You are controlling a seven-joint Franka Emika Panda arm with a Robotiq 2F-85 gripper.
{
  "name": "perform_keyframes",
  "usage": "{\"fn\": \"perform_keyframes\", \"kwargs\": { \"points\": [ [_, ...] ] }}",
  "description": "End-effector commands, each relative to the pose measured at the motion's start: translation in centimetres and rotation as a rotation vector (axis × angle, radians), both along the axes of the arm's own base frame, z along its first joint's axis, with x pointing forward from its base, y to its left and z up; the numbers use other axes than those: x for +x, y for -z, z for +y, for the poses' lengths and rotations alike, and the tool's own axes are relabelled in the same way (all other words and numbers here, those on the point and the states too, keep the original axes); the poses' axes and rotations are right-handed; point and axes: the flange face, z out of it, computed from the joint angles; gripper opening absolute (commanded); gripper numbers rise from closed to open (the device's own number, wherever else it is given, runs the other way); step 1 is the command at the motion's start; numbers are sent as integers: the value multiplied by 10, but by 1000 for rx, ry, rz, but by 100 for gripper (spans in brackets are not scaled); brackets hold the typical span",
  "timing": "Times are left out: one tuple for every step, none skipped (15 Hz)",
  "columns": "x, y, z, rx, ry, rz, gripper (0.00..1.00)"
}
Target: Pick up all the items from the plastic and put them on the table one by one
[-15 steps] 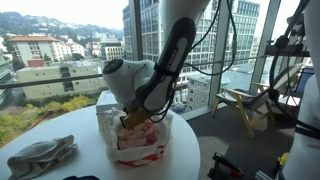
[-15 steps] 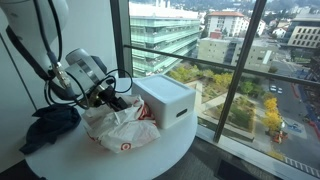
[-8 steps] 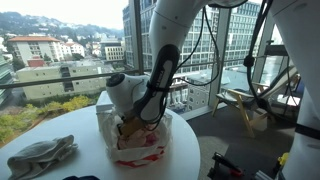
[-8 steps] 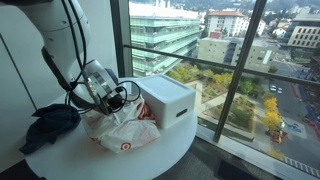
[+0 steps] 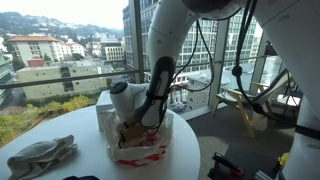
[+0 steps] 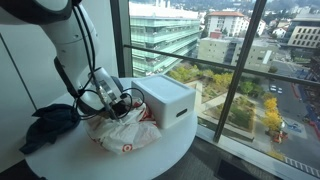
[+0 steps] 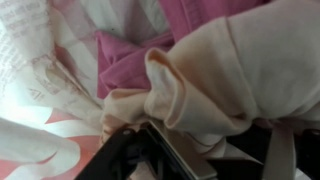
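Note:
A white plastic bag with red print (image 5: 140, 148) sits on the round white table (image 5: 85, 128); it also shows in the other exterior view (image 6: 125, 132). My gripper (image 5: 130, 124) reaches down into the bag's mouth (image 6: 118, 104). In the wrist view a cream cloth (image 7: 225, 65) fills the right part of the frame and bulges between my fingers (image 7: 172, 155). A pink cloth (image 7: 125, 52) lies behind it, against the printed bag wall (image 7: 38, 75). The jaws stand apart around the cream cloth, with no clear squeeze on it.
A grey cloth (image 5: 40, 155) lies on the table near its edge; it looks dark blue from the other side (image 6: 50, 122). A white box (image 6: 165, 100) stands right next to the bag. Large windows lie beyond the table's rim.
The arm has lowered and the gripper has gone deeper into the bag. The bag and the cloth on the table have stayed in place.

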Motion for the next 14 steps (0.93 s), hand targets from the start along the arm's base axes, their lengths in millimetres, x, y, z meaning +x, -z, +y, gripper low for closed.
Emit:
{"fn": "perform_keyframes", "kwargs": {
  "points": [
    [-8, -9, 9, 14, -32, 0, 29],
    [-12, -15, 12, 9, -39, 2, 21],
    [-15, -20, 15, 1, -39, 7, 14],
    [-19, -29, 17, -4, -34, 17, 8],
    [-23, -39, 21, -4, -30, 19, 0],
    [-29, -54, 25, -20, -23, 15, 6],
    [-34, -69, 29, -36, -19, 8, 3],
    [-39, -86, 35, -54, -10, -6, 5],
    [-43, -106, 40, -85, -1, -21, 5],
    [-47, -124, 44, -119, 1, -25, 4],
    [-51, -143, 49, -150, 6, -33, 5],
    [-58, -161, 55, -150, 11, -5, 5],
    [-66, -178, 63, -138, 23, 52, 5],
    [-76, -195, 72, -129, 25, 114, 5]
  ]
}}
